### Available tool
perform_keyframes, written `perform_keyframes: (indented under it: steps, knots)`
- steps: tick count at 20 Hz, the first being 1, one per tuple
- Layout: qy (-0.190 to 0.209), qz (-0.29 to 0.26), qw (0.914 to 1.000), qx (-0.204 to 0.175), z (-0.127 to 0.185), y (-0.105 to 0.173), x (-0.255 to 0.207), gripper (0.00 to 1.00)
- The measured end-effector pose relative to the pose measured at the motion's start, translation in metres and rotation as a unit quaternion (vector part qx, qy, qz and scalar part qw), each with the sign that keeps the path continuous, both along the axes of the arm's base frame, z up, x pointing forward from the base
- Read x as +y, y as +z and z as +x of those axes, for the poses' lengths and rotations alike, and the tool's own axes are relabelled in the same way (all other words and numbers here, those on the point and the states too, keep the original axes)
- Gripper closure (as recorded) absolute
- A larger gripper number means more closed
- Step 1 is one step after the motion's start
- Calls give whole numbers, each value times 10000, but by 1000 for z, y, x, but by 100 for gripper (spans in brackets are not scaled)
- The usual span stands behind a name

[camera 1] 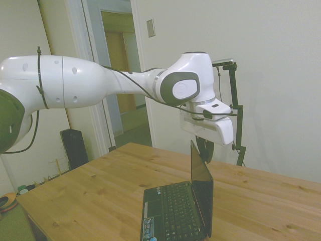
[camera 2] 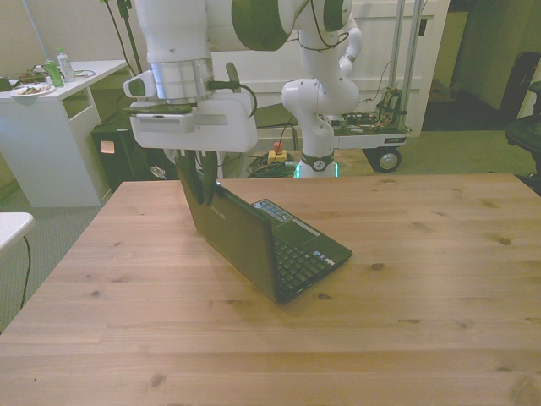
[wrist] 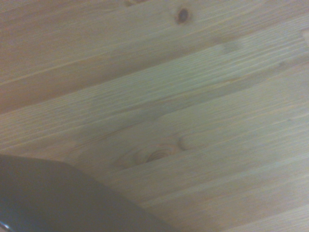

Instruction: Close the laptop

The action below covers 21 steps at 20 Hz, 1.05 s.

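The laptop [camera 1: 175, 208] [camera 2: 292, 245] stands open on the wooden table [camera 2: 423, 279], a small black netbook whose lid [camera 1: 201, 183] is nearly upright. Colourful stickers show on its palm rest. My gripper [camera 1: 204, 149] [camera 2: 197, 179] hangs just behind the lid's top edge, on the side away from the keyboard. It is shut and holds nothing; I cannot tell whether it touches the lid. In the wrist view a dark corner of the lid [wrist: 53, 203] sits over bare wood.
A white desk [camera 2: 59, 110] with small items stands off the table at the front view's left. A wheeled cart carrying a robot base [camera 2: 363, 127] is behind the table. A black box [camera 1: 74, 146] stands on the floor near the doorway.
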<state>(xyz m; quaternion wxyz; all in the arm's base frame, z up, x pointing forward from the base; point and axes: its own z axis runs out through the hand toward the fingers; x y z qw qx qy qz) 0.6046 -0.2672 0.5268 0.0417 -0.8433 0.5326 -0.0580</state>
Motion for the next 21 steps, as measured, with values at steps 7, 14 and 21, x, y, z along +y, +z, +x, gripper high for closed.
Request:
perform_keyframes:
  steps: [7, 14, 21]
  knots:
    - [492, 182, 9983, 241, 7, -53, 109, 100]
    - [704, 357, 9939, 776, -21, -141, 175, 100]
    - [942, 109, 9955, 63, -71, -42, 215, 100]
